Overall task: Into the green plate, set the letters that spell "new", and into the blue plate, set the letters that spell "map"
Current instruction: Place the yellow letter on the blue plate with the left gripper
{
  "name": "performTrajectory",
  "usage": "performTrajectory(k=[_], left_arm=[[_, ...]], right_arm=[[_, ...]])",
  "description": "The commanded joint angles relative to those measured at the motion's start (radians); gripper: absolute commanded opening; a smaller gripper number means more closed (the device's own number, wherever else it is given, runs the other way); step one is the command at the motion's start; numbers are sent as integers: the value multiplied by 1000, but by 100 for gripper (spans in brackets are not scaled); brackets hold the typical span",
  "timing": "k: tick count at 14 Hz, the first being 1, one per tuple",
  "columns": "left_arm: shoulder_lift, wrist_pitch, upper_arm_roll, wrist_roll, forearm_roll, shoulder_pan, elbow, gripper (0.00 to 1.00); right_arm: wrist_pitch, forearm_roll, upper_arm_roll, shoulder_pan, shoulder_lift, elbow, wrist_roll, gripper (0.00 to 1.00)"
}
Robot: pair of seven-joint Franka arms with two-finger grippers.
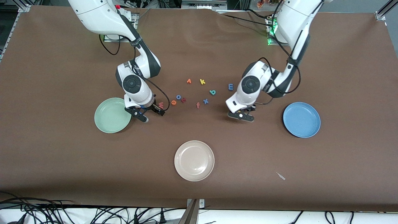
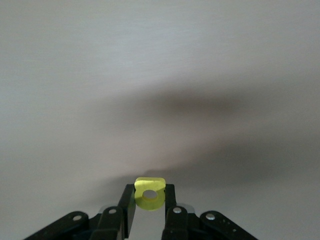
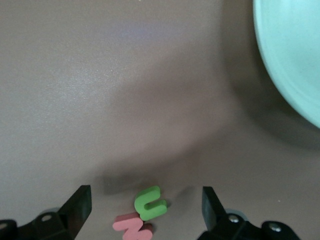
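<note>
My left gripper (image 2: 150, 199) is shut on the yellow p (image 2: 150, 195), which stands between its fingers; in the front view this gripper (image 1: 244, 116) hangs low over the table between the letter cluster and the blue plate (image 1: 301, 119). My right gripper (image 3: 146, 200) is open, its fingers wide on either side of the green n (image 3: 149, 203) and the pink w (image 3: 132, 227), which lie touching on the table. That gripper (image 1: 153, 115) is beside the green plate (image 1: 112, 115). The orange e (image 1: 173, 102), blue m (image 1: 230, 86) and teal a (image 1: 212, 92) lie on the table.
A beige plate (image 1: 194, 160) sits nearest the front camera. The yellow k (image 1: 202, 81), blue x (image 1: 205, 101), salmon f (image 1: 198, 105) and blue o (image 1: 178, 97) lie among the task letters. A small scrap (image 1: 281, 176) lies toward the table's front edge.
</note>
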Motion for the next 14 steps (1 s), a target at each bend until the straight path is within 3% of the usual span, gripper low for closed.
performTrajectory(k=[1,5,8,11,12,13,14], left_arm=[[-38,-209,-11,205,22,99,79,0],[-80,-297,-10,562,34,284,68,0],[-72,-285,-8,679,46,363,50,0],[-43,-265,-8,718,132,401,50,0],[-22,-248,-10,716,135,409,53,11],[-12,-243,-10,712,134,411,56,61],[-14,-246,-10,702,123,411,57,100]], right_arm=[[74,-19,-8,14,1,-44,25,94],[103,-18,-8,23,1,-61,27,88],[103,-19,-8,23,1,-63,27,84],[103,-19,-8,24,0,-69,27,76],[103,-19,-8,24,0,-69,27,71],[103,-19,-8,24,0,-69,27,65],[103,-19,-8,24,0,-69,27,61]])
